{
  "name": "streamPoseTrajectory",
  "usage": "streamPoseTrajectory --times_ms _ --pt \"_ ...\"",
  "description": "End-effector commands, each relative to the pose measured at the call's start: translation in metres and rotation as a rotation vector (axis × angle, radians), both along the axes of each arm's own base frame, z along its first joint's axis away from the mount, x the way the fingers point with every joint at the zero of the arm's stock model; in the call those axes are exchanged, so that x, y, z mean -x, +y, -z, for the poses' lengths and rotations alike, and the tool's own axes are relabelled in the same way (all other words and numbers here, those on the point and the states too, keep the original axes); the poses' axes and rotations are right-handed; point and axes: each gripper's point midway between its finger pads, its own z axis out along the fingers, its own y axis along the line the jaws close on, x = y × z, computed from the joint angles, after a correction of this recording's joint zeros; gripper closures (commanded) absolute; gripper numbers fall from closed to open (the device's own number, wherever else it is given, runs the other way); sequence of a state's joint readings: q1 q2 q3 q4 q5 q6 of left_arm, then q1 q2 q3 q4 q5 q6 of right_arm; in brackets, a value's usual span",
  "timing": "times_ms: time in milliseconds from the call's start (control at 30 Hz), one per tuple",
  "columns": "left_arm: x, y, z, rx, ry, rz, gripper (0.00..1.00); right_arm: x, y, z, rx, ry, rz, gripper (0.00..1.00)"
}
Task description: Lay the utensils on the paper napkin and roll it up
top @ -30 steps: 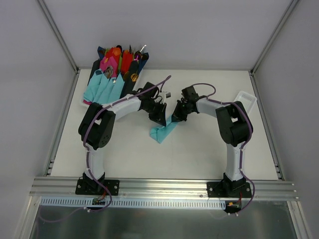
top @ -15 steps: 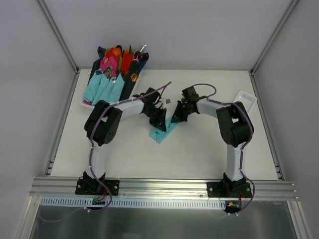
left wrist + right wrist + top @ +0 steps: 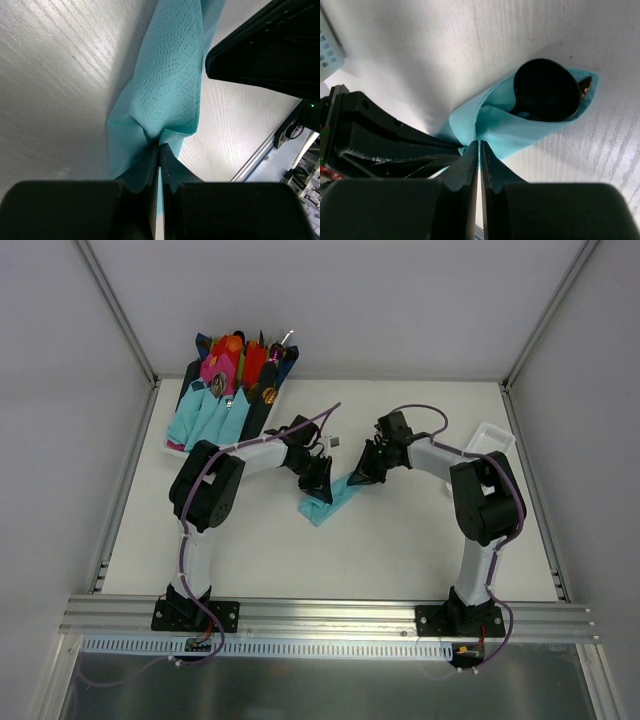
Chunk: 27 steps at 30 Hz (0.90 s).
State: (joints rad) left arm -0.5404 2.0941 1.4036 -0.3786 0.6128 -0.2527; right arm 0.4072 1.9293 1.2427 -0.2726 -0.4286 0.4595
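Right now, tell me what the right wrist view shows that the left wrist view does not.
Only the right wrist view: the open end of the paper napkin roll, with the spoon and its dark bowl poking out, and a corner of the white basket.
Only the left wrist view: the napkin's dotted embossing along its length, and the table's edge rail.
Both: the teal napkin on the white table, pinched by that view's own fingers, the left gripper and the right gripper, with the other arm's dark gripper close by.
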Motion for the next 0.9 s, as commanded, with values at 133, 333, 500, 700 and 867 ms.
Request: streamPoseTrajectory --times_ms 133,333,500,700,867 --pt "-0.002 0.026 0.034 -0.125 0.012 -0.034 1.0 0.005 0.011 -0.017 -0.148 -0.055 -0.035 0.95" --pt "-0.002 0.026 0.034 -0.123 0.013 -0.03 1.0 0.005 0.016 -0.004 -0.222 -0.059 -0.016 0.96" --pt "0.0 0.027 0.035 -0.123 0.017 -0.028 1.0 0.002 0.021 0.001 -0.276 -0.06 0.014 0.98" --pt "-0.007 0.023 0.017 -0.089 -0.028 -0.02 1.0 0.01 0.007 0.026 -0.21 0.015 0.065 1.0" --pt "-0.007 0.018 -0.006 -0.045 -0.053 -0.02 1.0 0.018 0.001 0.037 -0.178 0.056 0.089 1.0"
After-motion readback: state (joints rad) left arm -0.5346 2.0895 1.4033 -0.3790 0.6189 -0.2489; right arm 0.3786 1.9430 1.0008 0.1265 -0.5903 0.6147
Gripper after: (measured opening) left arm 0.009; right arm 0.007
